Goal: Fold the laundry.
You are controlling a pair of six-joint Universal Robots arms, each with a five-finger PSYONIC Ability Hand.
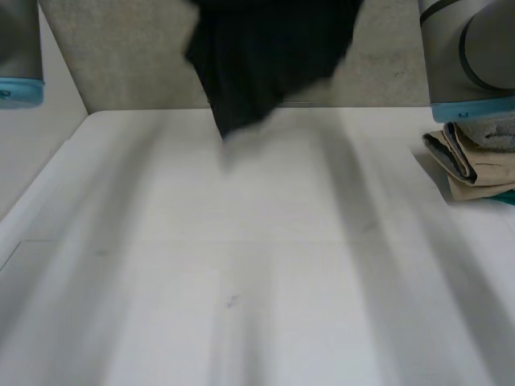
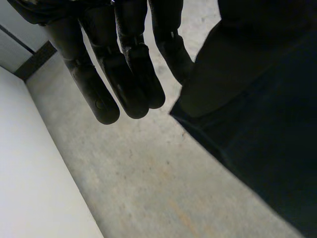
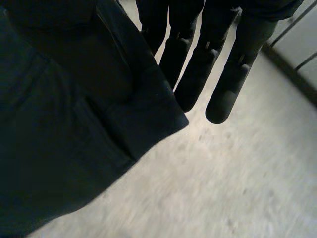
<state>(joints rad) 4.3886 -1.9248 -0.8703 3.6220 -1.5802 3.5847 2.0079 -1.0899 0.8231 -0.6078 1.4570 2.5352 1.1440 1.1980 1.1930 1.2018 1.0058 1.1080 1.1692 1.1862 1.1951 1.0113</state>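
My left hand point(image 2: 124, 74) and right hand point(image 3: 198, 64) each hold the dark garment point(image 1: 265, 56), which hangs in the air over the far edge of the table point(image 1: 241, 265). I judge it is not yet folded. A folded pile point(image 1: 475, 161) lies directly on the table, at my right.

My white worktop point(image 1: 241, 281) spreads wide before me, and past its far edge I see a speckled grey wall point(image 1: 121, 56). From my left wrist, that wall runs beside a white surface point(image 2: 29, 173), with a dark strip point(image 2: 34, 59) at its far end.
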